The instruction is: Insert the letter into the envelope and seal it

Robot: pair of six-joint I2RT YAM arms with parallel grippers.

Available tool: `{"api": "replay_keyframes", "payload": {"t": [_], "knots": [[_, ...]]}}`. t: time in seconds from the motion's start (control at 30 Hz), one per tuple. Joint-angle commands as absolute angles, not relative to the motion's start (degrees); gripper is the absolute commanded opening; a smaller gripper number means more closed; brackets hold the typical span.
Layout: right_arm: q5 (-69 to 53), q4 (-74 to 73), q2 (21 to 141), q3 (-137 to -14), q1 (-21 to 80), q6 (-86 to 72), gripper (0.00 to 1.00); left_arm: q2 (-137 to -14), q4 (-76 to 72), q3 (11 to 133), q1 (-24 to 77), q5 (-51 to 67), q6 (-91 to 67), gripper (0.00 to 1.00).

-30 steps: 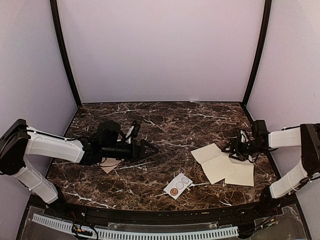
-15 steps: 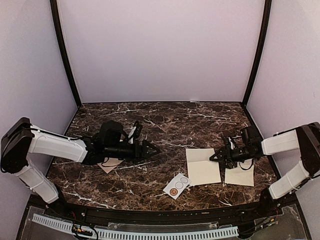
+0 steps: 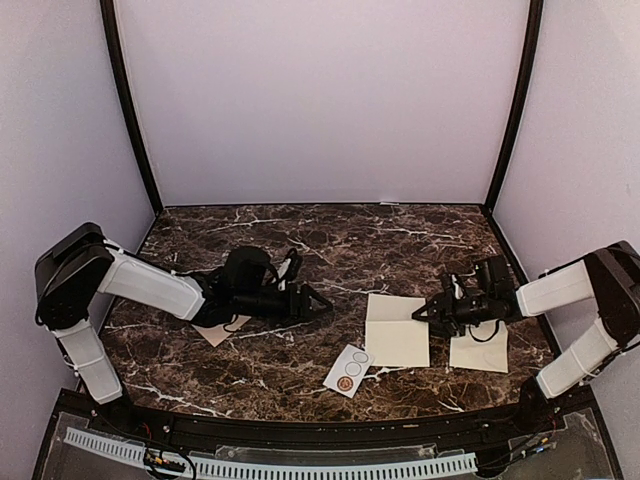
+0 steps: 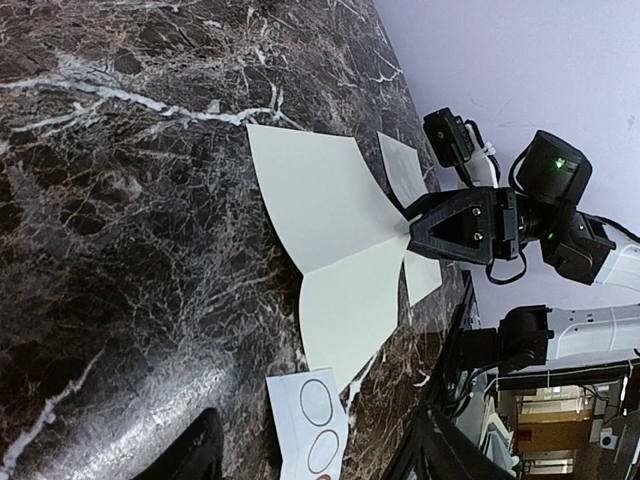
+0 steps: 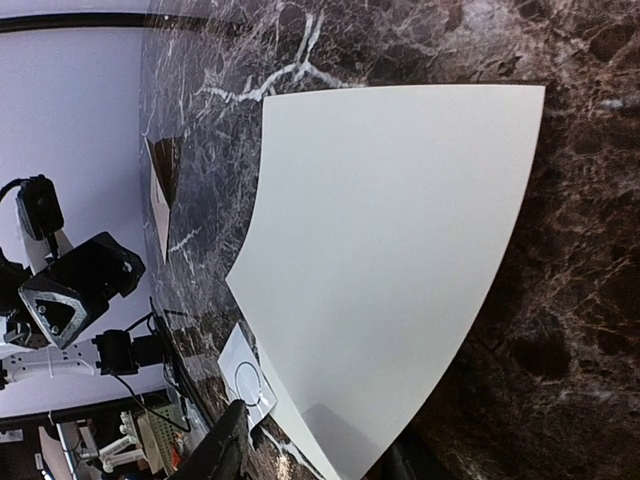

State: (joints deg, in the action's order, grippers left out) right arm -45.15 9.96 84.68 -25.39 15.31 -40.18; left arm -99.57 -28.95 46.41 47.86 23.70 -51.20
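1. Compared with a second ago, the letter (image 3: 395, 335) is lying further left and squarer on the table (image 3: 330, 240). The right gripper (image 3: 420, 312) is sitting at its right edge, and the left gripper (image 3: 318, 300) is reaching further right. The envelope (image 3: 218, 331) is lying partly under the left arm, a circle-printed card (image 3: 350, 370) is lying near the front, and a second sheet (image 3: 480, 352) is lying below the right arm.
2. From the left wrist, the left fingers (image 4: 195, 450) are standing wide apart, gripping nothing. The letter is curling upward where the right gripper is meeting its edge.
3. From the right wrist, the right fingers (image 5: 225, 450) are flanking the letter's near corner. I cannot tell whether they are pinching it.
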Motion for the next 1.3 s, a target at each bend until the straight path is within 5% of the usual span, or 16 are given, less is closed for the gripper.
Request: {"api": "replay_keyframes", "payload": {"t": [0.0, 0.8, 1.27], "knots": [[-42.75, 15.02, 85.49, -24.45, 16.03, -44.17, 0.39, -102.06, -30.85, 49.06, 48.26, 25.47, -50.10, 0.63], [-41.19, 20.96, 89.90, -23.47, 19.31, -49.13, 0.32, -116.06, -31.09, 59.82, 49.49, 28.94, -47.41, 0.46], [-40.01, 23.96, 90.50, -23.40, 20.30, -51.83, 0.09, -119.05, -30.74, 62.00, 50.18, 29.29, -47.59, 0.42]]}}
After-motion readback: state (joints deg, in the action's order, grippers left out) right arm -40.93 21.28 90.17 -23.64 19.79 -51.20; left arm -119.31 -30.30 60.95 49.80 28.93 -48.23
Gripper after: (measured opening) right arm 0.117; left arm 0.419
